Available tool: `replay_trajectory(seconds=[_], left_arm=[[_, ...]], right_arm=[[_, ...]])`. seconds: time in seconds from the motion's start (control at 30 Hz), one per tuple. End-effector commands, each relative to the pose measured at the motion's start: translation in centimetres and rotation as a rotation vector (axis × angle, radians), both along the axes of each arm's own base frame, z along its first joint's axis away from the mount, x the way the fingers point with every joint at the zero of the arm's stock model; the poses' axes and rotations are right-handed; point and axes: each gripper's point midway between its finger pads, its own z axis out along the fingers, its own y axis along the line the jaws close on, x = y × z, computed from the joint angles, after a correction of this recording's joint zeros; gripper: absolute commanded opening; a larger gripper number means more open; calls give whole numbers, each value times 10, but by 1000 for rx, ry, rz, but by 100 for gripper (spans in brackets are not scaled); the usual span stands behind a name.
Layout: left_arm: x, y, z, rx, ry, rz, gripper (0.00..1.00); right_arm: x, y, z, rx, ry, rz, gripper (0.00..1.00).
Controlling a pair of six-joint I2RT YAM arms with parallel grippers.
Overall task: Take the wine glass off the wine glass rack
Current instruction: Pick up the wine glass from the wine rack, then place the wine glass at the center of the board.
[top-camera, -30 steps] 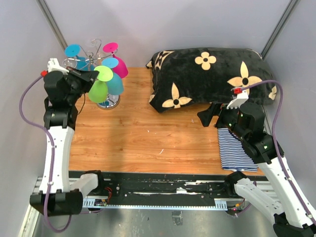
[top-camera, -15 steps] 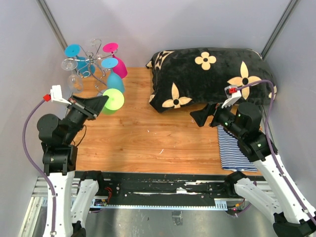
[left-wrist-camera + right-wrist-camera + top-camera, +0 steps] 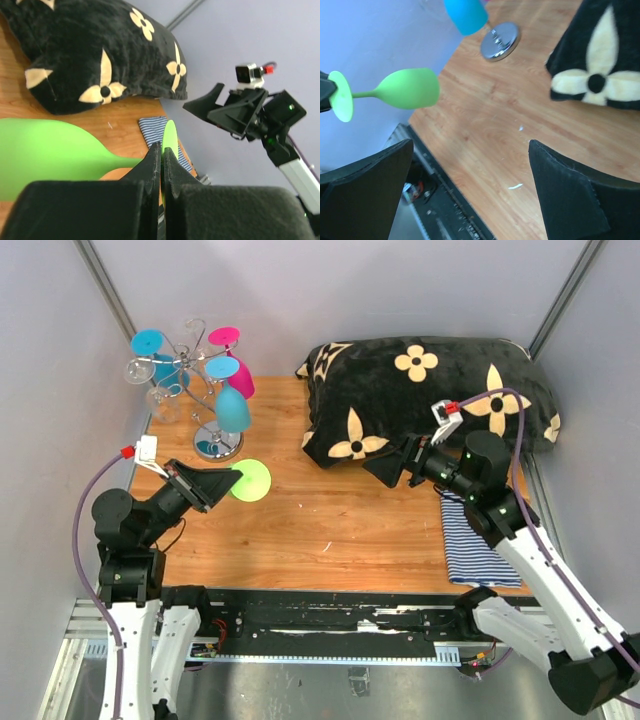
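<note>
The wine glass rack (image 3: 190, 368) is a thin silver wire stand at the table's back left, with a round chrome base (image 3: 217, 446) that also shows in the right wrist view (image 3: 500, 41). Blue, pink and clear glasses still hang on it. My left gripper (image 3: 228, 482) is shut on the foot of a green wine glass (image 3: 252, 480) and holds it off the rack, in front of the base and above the table. The left wrist view shows my left gripper (image 3: 162, 146) pinching the foot edge-on, with the bowl (image 3: 50, 155) to the left. My right gripper (image 3: 385, 468) is open and empty.
A black pillow with cream flowers (image 3: 430, 390) fills the back right. A blue striped cloth (image 3: 470, 540) lies at the right edge under the right arm. A blue glass (image 3: 232, 410) hangs low on the rack's near side. Grey walls stand close on both sides.
My left arm has drawn the green glass off the rack, toward the near edge and lower. My right gripper has moved left, out in front of the pillow.
</note>
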Motion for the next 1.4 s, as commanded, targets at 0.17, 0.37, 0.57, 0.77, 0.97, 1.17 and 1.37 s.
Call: replay_trajectory(seconds=[0.17, 0.37, 0.57, 0.77, 0.97, 1.17, 1.37], left_arm=[[-10, -21, -18, 19, -34, -182, 0], [2, -45, -35, 28, 47, -236, 0], [-5, -95, -34, 39, 42, -333, 1], [4, -108, -32, 56, 17, -329, 0], [9, -121, -30, 50, 27, -361, 1], [6, -125, -38, 38, 36, -371, 1], [3, -120, -34, 40, 25, -354, 1]], right_arm=[[-29, 52, 22, 192, 163, 351, 94], [-45, 84, 36, 183, 131, 499, 94], [-54, 107, 32, 149, 141, 577, 90], [-74, 120, 14, 94, 243, 697, 85], [-95, 118, 3, 40, 221, 774, 65], [-97, 119, 0, 45, 239, 794, 35], [-93, 123, 4, 52, 243, 802, 12]])
